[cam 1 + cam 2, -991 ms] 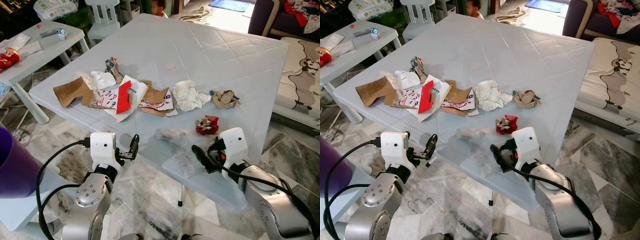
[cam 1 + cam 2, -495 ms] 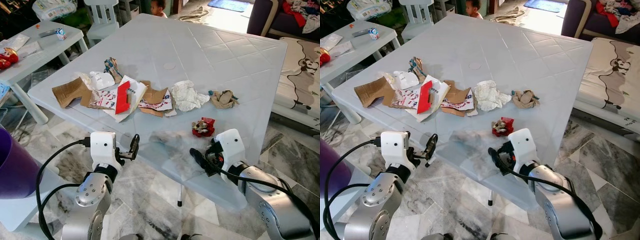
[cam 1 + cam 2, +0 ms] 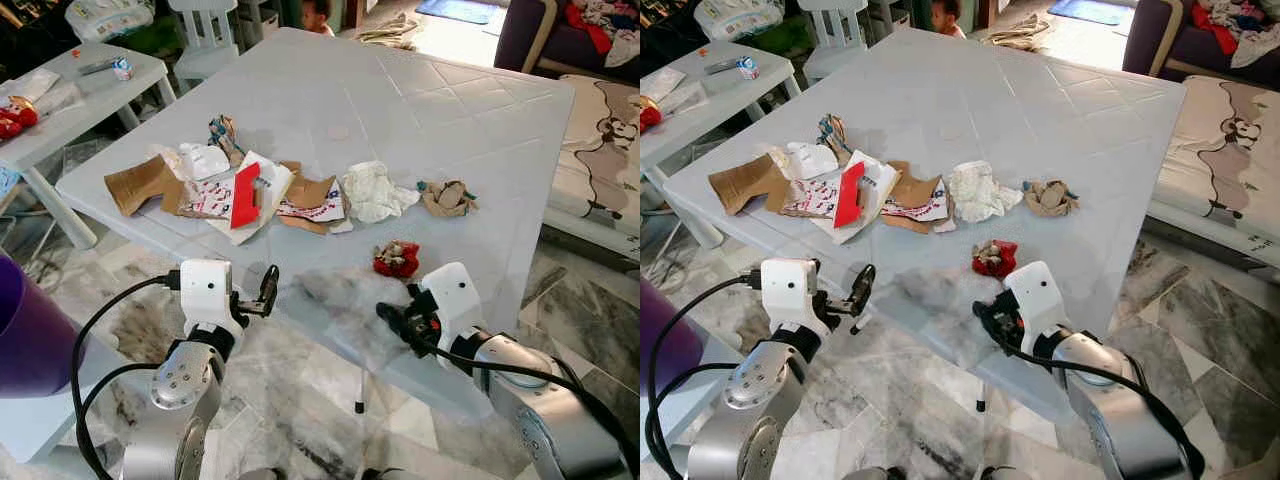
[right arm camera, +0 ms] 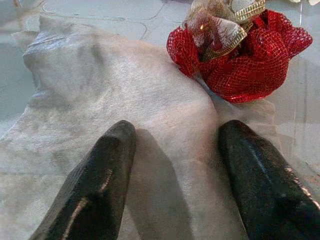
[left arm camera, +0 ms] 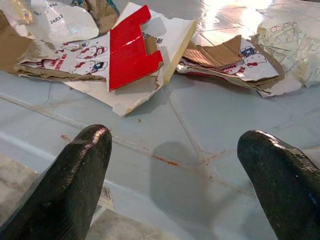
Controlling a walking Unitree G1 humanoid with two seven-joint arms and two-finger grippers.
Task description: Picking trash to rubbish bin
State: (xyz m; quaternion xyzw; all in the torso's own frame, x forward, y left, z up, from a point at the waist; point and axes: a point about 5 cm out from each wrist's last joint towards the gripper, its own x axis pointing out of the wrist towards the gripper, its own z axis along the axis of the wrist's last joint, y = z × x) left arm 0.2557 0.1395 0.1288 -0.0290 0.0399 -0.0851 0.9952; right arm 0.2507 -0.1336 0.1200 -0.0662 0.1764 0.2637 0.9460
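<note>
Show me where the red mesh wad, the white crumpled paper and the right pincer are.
Red mesh wad [image 4: 250, 65], right wrist view, on its red netting.
White crumpled paper [image 3: 372, 190], left eye view, on its middle.
Right pincer [image 4: 175, 180], right wrist view, midway between its fingertips.

You're looking down on a pale blue plastic surface [image 3: 440, 110] moulded in a diamond grid, glossy under daylight from the far side. Beneath it runs a grey-and-white marble floor [image 3: 590, 310]. To your left stands a smaller white table [image 3: 60, 110], with a white chair [image 3: 205, 35] behind it. On your right sits a cream mattress [image 3: 605, 150] with a cartoon print, a dark sofa [image 3: 540, 40] beyond.
</note>
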